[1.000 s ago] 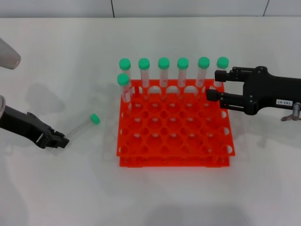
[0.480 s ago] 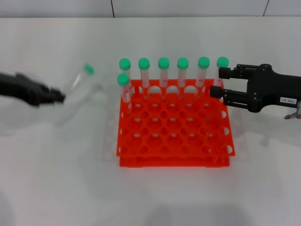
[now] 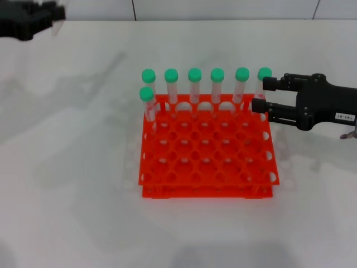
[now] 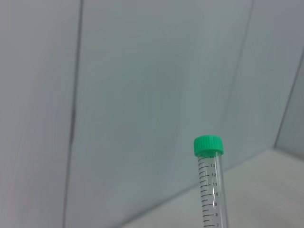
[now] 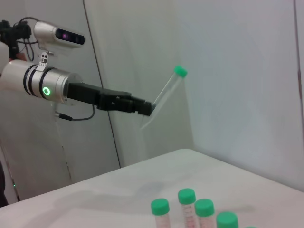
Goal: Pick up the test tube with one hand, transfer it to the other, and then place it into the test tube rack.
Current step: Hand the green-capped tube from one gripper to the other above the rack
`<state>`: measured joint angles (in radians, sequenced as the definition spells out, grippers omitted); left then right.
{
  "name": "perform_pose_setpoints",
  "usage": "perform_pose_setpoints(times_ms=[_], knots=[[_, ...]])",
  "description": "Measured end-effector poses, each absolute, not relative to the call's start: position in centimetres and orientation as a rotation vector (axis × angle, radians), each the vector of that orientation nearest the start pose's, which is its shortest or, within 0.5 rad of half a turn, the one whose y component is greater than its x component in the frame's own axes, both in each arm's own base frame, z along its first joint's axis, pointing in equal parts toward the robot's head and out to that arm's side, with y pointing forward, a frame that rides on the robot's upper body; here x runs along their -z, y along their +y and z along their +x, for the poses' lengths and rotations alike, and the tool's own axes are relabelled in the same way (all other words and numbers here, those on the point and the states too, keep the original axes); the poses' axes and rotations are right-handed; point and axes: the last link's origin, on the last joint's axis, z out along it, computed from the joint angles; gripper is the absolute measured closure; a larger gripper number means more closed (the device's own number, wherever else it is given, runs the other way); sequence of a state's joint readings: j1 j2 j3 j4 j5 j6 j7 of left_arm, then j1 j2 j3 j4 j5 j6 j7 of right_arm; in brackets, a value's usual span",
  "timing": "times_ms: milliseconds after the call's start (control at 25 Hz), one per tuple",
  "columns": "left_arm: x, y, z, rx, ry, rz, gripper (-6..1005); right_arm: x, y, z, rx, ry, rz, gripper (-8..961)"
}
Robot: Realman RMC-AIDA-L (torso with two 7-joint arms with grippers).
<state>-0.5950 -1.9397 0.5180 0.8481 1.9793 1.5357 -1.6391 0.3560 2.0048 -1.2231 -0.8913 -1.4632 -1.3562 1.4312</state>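
Left gripper [image 5: 148, 108] — gripping slim clear green-capped test tube [image 5: 166, 94] — risen toward worktop's far-left corner; right gripper [image 3: 258, 95] spread, unmoved.

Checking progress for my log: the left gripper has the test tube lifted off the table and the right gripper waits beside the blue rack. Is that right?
Only the colour is wrong: the rack is bright orange, as the head view shows. The left gripper does hold the test tube up off the table, and the right gripper waits beside the rack.
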Motion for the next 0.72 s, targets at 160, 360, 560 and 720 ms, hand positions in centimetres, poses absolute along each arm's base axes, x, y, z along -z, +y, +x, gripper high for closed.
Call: perform_pose_setpoints(times_ms=[160, 360, 560, 720], knots=[[-10.3, 38.9, -23.6, 0.833, -0.507, -2.428, 823, -1.9, 33.4, 22.9, -0.821, 0.438, -2.633, 381], [-7.5, 39.2, -21.3, 0.959, -0.415, -2.470, 823, -2.3, 33.5, 22.9, -0.829, 0.433, -2.621, 381], [-4.7, 39.4, -19.6, 0.996, -0.362, -2.545, 823, -2.4, 33.6, 22.7, -0.830, 0.424, -2.621, 381], [-3.0, 38.8, -19.0, 0.975, -0.332, -2.621, 823, -2.6, 33.7, 22.7, -0.835, 0.422, -2.614, 381]])
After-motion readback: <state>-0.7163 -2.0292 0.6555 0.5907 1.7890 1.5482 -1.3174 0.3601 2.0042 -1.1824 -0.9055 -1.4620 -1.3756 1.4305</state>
